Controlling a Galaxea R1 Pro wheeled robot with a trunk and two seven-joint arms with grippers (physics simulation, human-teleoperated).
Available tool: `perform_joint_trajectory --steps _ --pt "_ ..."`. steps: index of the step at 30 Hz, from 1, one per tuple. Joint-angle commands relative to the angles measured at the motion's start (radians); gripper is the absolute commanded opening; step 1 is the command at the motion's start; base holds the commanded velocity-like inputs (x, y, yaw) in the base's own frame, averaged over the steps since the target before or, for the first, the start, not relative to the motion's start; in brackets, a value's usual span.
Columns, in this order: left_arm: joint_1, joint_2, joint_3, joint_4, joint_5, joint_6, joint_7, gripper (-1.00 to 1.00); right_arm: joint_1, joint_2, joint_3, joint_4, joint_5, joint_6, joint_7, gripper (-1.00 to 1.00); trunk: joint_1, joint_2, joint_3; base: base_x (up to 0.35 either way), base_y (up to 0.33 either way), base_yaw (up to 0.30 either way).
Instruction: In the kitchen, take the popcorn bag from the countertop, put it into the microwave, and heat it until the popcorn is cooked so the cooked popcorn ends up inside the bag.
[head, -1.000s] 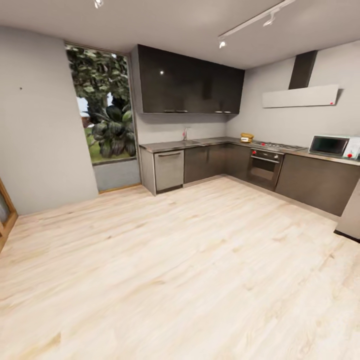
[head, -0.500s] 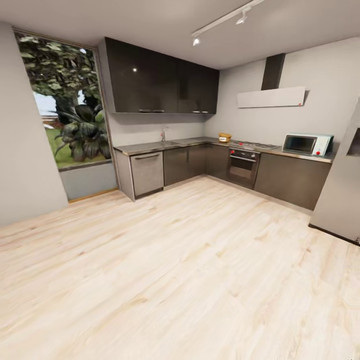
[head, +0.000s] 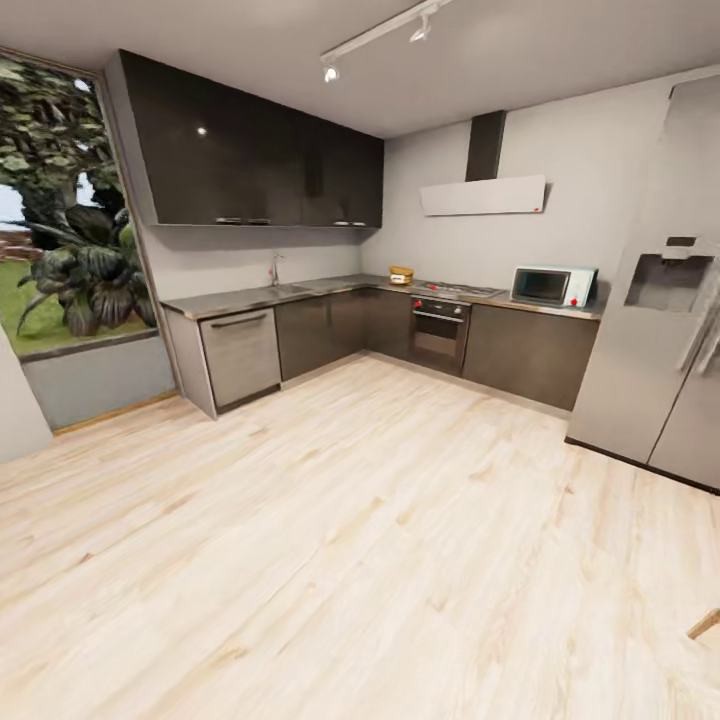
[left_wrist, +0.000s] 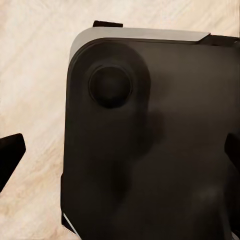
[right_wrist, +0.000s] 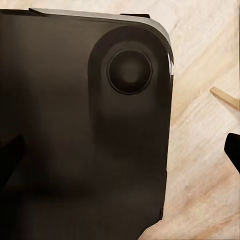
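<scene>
Hanging over the robot's dark base (left_wrist: 150, 150), both grippers show fingertips spread wide, holding nothing; the head camera has swung right since a second ago, bringing the microwave (head: 552, 286) and the popcorn bag (head: 401, 275) on the countertop (head: 300, 293) nearer centre, approach still ahead

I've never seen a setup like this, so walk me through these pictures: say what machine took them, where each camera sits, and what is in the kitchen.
These are simulator renders from a wheeled robot with two arms. The wide picture comes from its head camera, looking across a wooden floor at a kitchen. On the grey countertop sit the tan popcorn bag and, further right, the mint-blue microwave, door closed. Between them are a hob and built-in oven; a steel fridge stands at the right. The other two pictures come from cameras on each wrist, looking down at the robot's dark base and the floor. Both grippers look open and hold nothing.
</scene>
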Motion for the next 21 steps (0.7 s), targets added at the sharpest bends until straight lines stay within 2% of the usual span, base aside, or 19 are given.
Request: perform_joint_trajectory --steps 1,13,21 --pt "0.0 0.0 0.0 0.0 0.01 -0.002 0.0 1.0 0.0 0.0 0.001 0.002 0.001 -0.004 -0.001 1.0 0.001 0.0 -0.001 0.323 0.0 -0.294" --pt "0.0 0.0 0.0 0.0 0.01 -0.005 0.0 1.0 0.0 -0.001 0.001 0.002 0.001 -0.004 -0.001 1.0 0.001 0.0 -0.001 0.323 0.0 -0.287" --pt "0.0 0.001 0.0 0.0 0.01 -0.006 0.0 1.0 0.0 -0.004 0.002 0.002 0.001 -0.002 -0.001 1.0 0.001 0.0 -0.001 0.323 0.0 -0.034"
